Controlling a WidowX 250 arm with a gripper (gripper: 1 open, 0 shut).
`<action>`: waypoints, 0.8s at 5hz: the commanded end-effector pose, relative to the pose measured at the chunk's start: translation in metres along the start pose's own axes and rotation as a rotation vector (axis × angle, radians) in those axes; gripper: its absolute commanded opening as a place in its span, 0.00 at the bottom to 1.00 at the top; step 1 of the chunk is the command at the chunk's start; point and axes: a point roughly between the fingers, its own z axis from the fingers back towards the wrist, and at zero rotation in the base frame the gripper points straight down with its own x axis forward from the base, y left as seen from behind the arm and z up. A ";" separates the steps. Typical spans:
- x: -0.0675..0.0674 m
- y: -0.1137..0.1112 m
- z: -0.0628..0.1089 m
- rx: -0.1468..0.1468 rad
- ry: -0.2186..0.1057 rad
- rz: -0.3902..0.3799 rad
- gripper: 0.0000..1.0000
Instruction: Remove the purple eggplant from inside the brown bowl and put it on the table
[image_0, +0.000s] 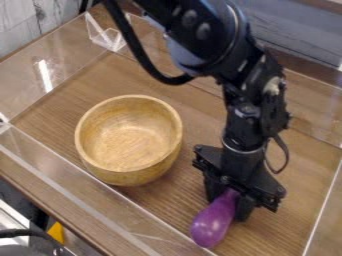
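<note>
Glossy purple eggplant (211, 223), light-brown grained wooden bowl (128, 140), brown wood-grain table (287, 120), black tool (233, 204)

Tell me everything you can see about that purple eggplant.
The purple eggplant is a small, glossy, plastic-looking toy. It hangs fat end down, low near the table's front edge, right of the brown bowl. The gripper is shut on its upper end, hiding the stem. Whether it touches the table is unclear.
</note>
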 end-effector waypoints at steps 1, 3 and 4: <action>0.003 -0.005 0.006 -0.009 -0.026 -0.005 0.00; 0.000 -0.007 0.006 -0.018 -0.019 0.000 0.00; -0.002 -0.008 0.006 -0.020 -0.015 0.002 0.00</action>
